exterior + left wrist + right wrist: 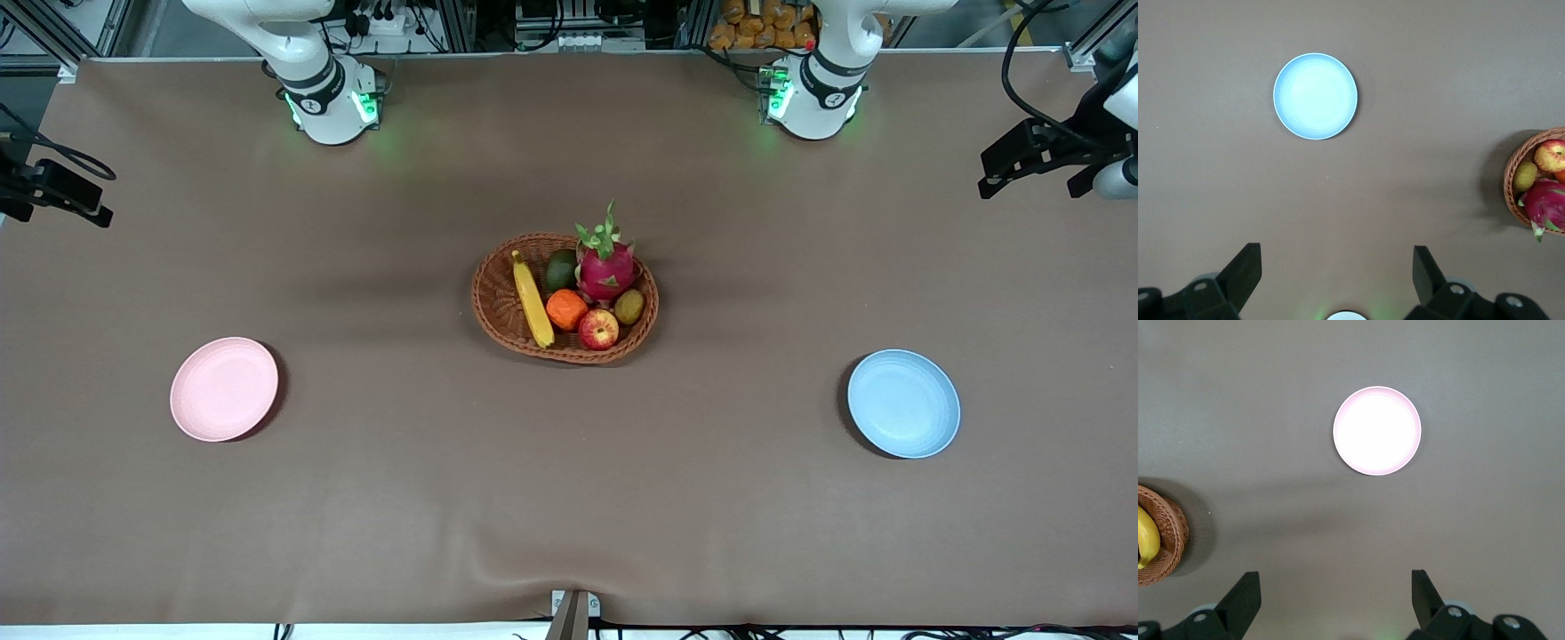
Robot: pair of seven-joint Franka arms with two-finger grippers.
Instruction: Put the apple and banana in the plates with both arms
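At mid-bench we see the wicker basket [498, 298] holding the banana [532, 300] and the apple [598, 329] beside an orange fruit [565, 308], a dragon fruit [606, 267], an avocado [560, 268] and a kiwi [629, 306]. We find the pink plate [223, 388] bare toward the right arm's end and the blue plate [903, 404] bare toward the left arm's end. High over the bench, the left tool [1338, 270] and the right tool [1337, 590] hang with fingers spread apart, gripping nothing.
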